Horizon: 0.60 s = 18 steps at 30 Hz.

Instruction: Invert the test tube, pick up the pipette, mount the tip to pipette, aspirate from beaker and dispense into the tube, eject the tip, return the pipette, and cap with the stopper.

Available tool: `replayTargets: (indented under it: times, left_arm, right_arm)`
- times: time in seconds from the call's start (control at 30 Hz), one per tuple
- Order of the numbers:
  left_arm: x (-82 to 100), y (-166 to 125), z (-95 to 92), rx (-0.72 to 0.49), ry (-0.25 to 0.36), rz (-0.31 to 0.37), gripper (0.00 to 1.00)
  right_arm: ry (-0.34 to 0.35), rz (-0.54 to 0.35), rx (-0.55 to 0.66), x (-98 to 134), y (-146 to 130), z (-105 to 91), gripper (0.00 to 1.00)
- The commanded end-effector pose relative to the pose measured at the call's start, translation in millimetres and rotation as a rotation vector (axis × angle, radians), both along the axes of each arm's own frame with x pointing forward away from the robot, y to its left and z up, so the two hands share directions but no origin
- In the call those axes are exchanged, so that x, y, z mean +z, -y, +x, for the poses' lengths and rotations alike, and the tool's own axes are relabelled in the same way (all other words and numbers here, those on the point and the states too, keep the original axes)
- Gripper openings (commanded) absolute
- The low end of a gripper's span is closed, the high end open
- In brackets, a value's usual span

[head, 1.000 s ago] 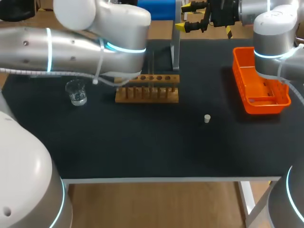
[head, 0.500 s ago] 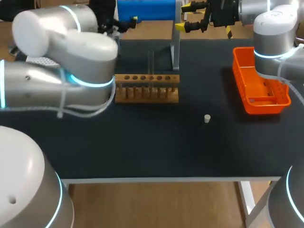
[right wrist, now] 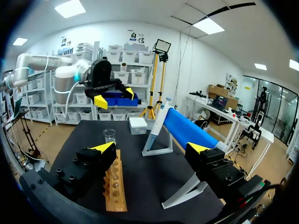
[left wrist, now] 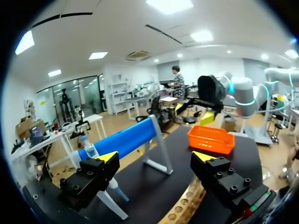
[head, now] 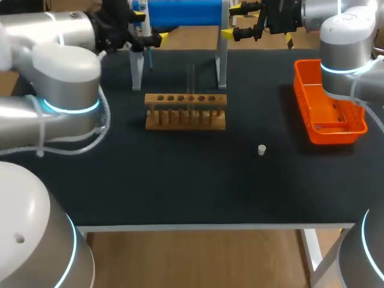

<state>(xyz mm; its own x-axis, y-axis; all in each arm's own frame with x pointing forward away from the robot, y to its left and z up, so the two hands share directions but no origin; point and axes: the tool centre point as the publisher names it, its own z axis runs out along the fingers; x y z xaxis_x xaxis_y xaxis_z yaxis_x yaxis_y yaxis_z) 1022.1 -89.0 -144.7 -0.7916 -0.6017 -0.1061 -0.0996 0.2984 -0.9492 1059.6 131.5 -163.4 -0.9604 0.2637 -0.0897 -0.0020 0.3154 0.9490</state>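
Left jaws: wide, empty, facing pipette [head: 137, 67] hung on blue stand [head: 180, 12], likely for pickup. Right jaws: wide, empty, parked clear. Test tube [head: 192, 78]: upright in rack [head: 186, 112].

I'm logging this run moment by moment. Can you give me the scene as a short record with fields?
left gripper: open, empty, facing the blue stand
right gripper: open, empty, above the table's far edge
pipette: on the blue stand, not yet picked up
rack: wooden, mid table, one clear tube standing in it
stopper: on the table, between rack and basket, touching neither
basket: orange, at the right side
beaker: beyond the rack's end, hidden in the head view
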Motion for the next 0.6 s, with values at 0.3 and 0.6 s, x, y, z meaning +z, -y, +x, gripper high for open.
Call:
replayTargets:
  times: [0.3,0.6]
  left_arm:
    - [-8.8,25,-8.0,-0.776,-0.116,0.052,1.00]
    - [-37.7,45,-9.5,-0.815,-0.178,0.036,1.00]
  right_arm:
    - [-0.002,-0.002,0.003,1,1,0.0,1.00]
    - [-0.002,-0.002,0.003,1,1,0.0,1.00]
